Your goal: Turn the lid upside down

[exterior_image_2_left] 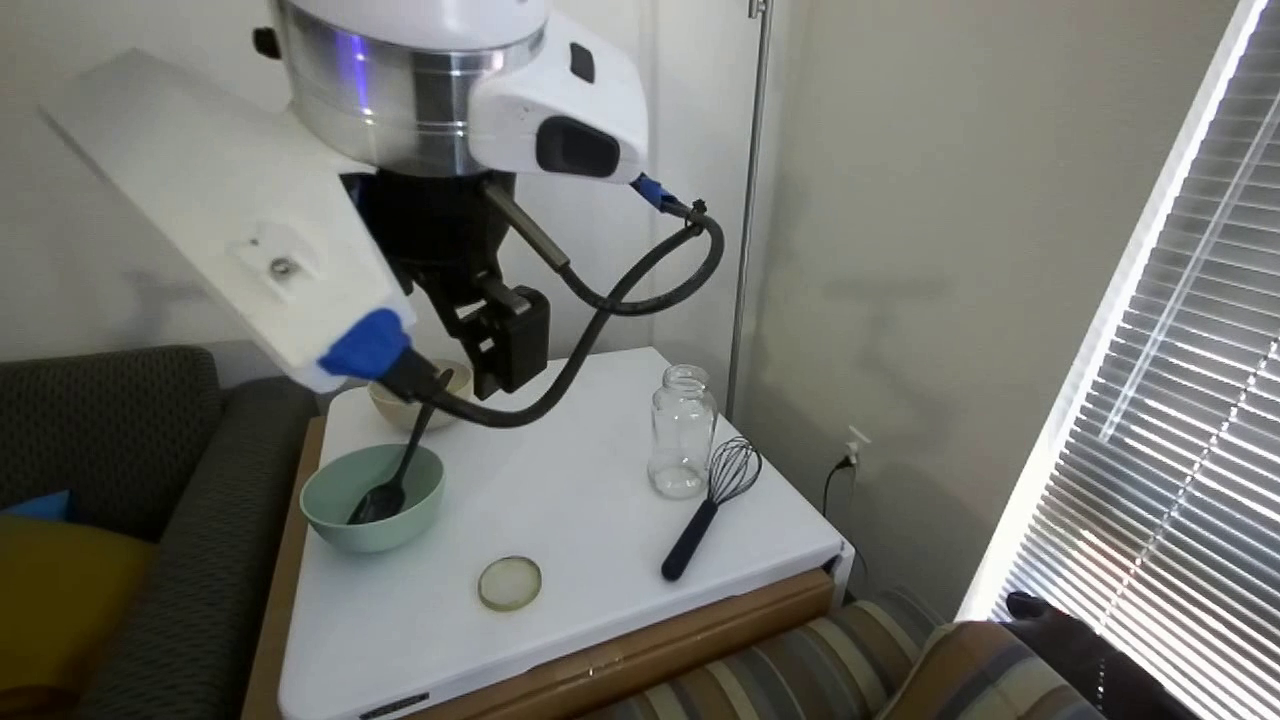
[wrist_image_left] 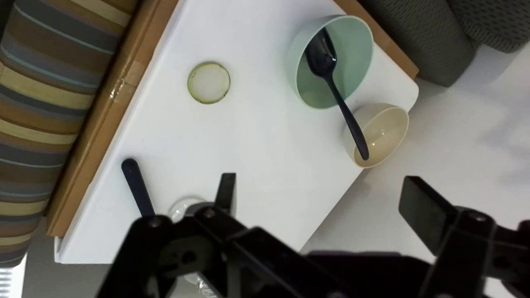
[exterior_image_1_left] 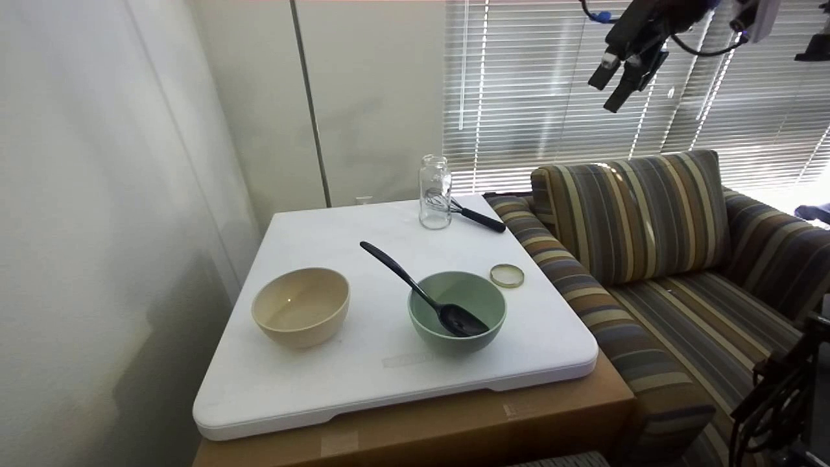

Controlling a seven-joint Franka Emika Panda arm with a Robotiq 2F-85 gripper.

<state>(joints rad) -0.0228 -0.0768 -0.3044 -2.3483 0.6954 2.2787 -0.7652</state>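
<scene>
in an exterior view, the cream bowl (exterior_image_1_left: 301,305) sits at the near left of the white table (exterior_image_1_left: 363,383). the glass jar (exterior_image_1_left: 434,214) stands upright on the far side. the green bowl (exterior_image_1_left: 470,292) sits at the near right, black spoon (exterior_image_1_left: 454,316) inside. the whisk (exterior_image_1_left: 483,219) lies just right of the jar. the lid (exterior_image_1_left: 507,276) lies flat, just beyond the green bowl. the gripper (exterior_image_1_left: 607,96), fingers spread apart, is above and right of the lid in this view, well away from it.
</scene>
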